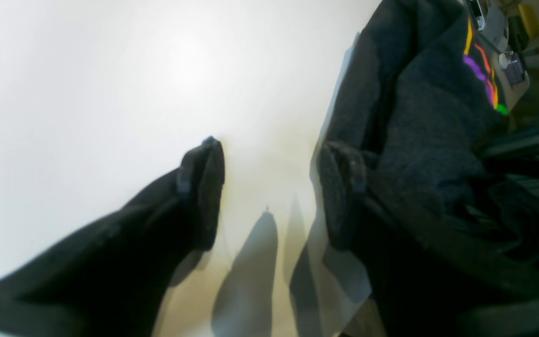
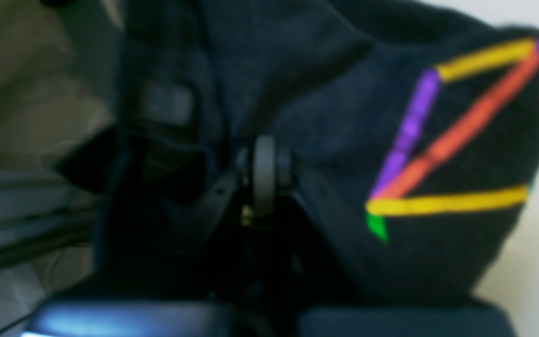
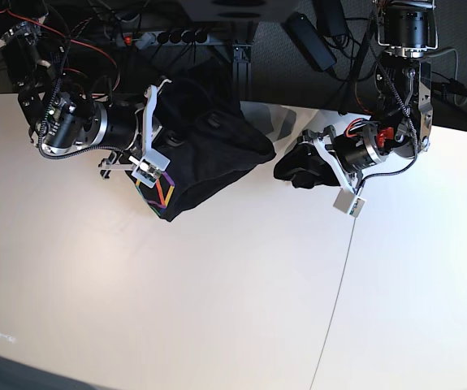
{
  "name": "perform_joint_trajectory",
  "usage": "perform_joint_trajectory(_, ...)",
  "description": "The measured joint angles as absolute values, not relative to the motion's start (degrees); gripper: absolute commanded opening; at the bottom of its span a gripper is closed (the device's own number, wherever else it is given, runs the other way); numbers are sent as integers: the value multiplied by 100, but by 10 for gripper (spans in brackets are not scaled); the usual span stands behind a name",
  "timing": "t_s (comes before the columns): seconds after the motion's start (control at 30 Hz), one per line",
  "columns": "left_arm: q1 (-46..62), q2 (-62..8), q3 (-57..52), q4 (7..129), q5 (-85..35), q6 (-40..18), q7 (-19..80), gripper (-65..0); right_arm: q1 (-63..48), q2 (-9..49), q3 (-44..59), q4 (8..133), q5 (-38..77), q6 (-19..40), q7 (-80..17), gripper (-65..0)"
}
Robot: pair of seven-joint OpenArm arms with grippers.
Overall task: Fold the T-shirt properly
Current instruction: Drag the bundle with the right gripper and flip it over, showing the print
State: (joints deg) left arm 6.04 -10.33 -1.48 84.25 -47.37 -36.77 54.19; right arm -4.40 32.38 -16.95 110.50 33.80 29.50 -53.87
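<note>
**A:** One T-shirt, bunched in a dark heap at the far edge of the table, not spread out at all. The graphic corner hangs down towards the near side, and the rest trails off towards the left arm.

**B:** And the grippers?

**A:** Two. The right gripper is pressed together, and in the base view it sits right on the cloth near the coloured lines; its own camera is filled with black fabric and the graphic, so I judge it is pinching the T-shirt. The left gripper is partly open, with bare table between its fingers; one finger lies against the edge of the cloth but nothing is clamped.

**B:** What could go wrong from here?

**A:** Several things, I'd say. With only one pinch on a crumpled bundle, a pull could drag the whole heap instead of opening it. The heap lies close to the table's back edge and the cables beyond, so part of it could slide off or snag. The left gripper might also close on more than one layer, since the folds are too tangled to tell hem from sleeve.

**B:** Anything else to count?

**A:** One table, one shirt, two arms; nothing more on the surface
</note>
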Motion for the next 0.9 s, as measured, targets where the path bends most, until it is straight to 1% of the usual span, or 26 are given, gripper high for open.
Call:
perform_joint_trajectory(0.13, 600, -1033, -148, 8427, -4777, -3677, 5468, -294, -410, 3253, -1525, 11052, 3339, 2950, -5363, -650)
perform_joint_trajectory(0.27, 602, -1033, -154, 8427, -4831, -3677, 5531, -295, -410, 3253, -893, 11052, 3343, 2950, -5293, -650)
perform_joint_trajectory(0.3, 602, -1035, -152, 8425, -4831, -3677, 5533, -305, -403, 3256, -716, 11052, 3341, 2950, -5284, -650)
perform_joint_trajectory(0.37, 602, -1085, -145, 8425, -4853, -3677, 5564, -365, -397, 3286, -462, 11052, 3570, 2950, -5282, -650)
perform_joint_trajectory(0.43, 609, -1190, -145, 8425, -4908, -3684, 5625, -424, -397, 3398, -427, 11052, 4025, 2950, -5328, -650)
perform_joint_trajectory(0.47, 615, -1243, -148, 8425, -4925, -3691, 5669, -441, -399, 3428, -427, 11052, 4097, 2952, -5384, -650)
perform_joint_trajectory(0.67, 635, -1437, -145, 8425, -5015, -3699, 5697, -442, -447, 3459, -672, 10822, 4091, 2954, -5395, -650)
perform_joint_trajectory(0.9, 646, -1616, -148, 8423, -5168, -3776, 5723, -442, 110, 3426, -1737, 9806, 3483, 2954, -4875, -650)
